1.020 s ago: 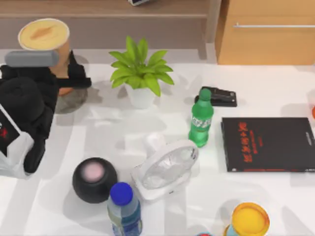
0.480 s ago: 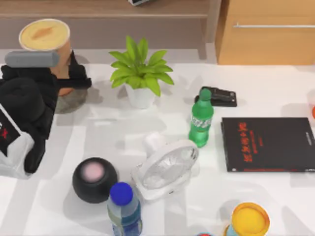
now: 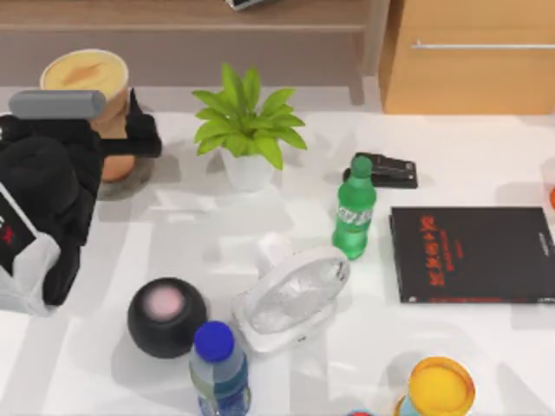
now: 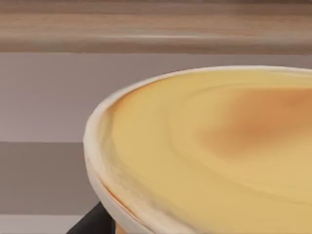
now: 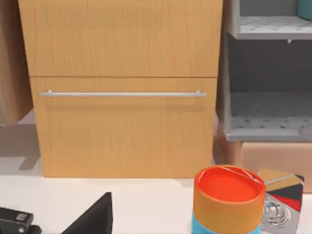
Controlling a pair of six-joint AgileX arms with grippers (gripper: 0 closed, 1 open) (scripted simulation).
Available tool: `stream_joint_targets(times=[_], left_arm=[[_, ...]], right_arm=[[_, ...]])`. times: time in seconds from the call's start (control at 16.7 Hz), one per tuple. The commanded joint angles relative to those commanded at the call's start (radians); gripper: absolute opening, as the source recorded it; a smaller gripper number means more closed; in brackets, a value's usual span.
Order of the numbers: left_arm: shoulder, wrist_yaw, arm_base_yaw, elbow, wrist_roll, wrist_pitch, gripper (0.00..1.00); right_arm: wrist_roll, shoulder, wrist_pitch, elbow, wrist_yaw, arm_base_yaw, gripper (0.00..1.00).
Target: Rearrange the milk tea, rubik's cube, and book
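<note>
Red characters, unreadable, on the black book (image 3: 473, 254).

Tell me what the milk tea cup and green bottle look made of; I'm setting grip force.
Milk tea: matte orange-tan wall, likely paper, with a smooth creamy top. Green bottle: glossy, translucent, probably thin plastic. The left gripper is at the cup.

A white table (image 3: 486, 347) with a smooth, faintly glossy finish carries the milk tea (image 3: 91, 82), its creamy top smooth and satin with a pale rim, also seen close up in the left wrist view (image 4: 219, 146). Near the table's right edge lies a thin black book (image 3: 473, 254) with a matt cover, beside a glossy green plastic bottle (image 3: 354, 211) and a white plastic fan (image 3: 290, 295). Behind the table's far edge stands a cabinet (image 5: 122, 87) of light matt wood grain, its drawer fitted with a brushed metal handle (image 5: 122, 93).
</note>
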Motion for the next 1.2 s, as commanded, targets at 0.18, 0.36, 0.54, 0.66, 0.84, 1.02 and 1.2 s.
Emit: stream_joint_targets(times=[0.18,0.36,0.54,0.66,0.84,1.02,1.2], left_arm=[[0.000,0.000,0.001,0.000,0.000,0.000,1.00],[-0.014,-0.003,-0.006,-0.036,0.000,0.025,1.00],[-0.037,-0.013,-0.015,-0.107,0.000,0.068,1.00],[-0.045,-0.018,-0.016,-0.125,0.000,0.081,1.00],[-0.040,-0.017,-0.011,-0.122,0.000,0.078,1.00],[-0.076,-0.019,-0.012,-0.130,0.000,0.051,1.00],[-0.170,-0.023,-0.016,-0.157,0.001,-0.024,1.00]], right_arm=[[0.000,0.000,0.000,0.000,0.000,0.000,1.00],[0.000,0.000,0.000,0.000,0.000,0.000,1.00],[0.000,0.000,0.000,0.000,0.000,0.000,1.00],[0.000,0.000,0.000,0.000,0.000,0.000,1.00],[0.000,0.000,0.000,0.000,0.000,0.000,1.00],[0.000,0.000,0.000,0.000,0.000,0.000,1.00],[0.000,0.000,0.000,0.000,0.000,0.000,1.00]])
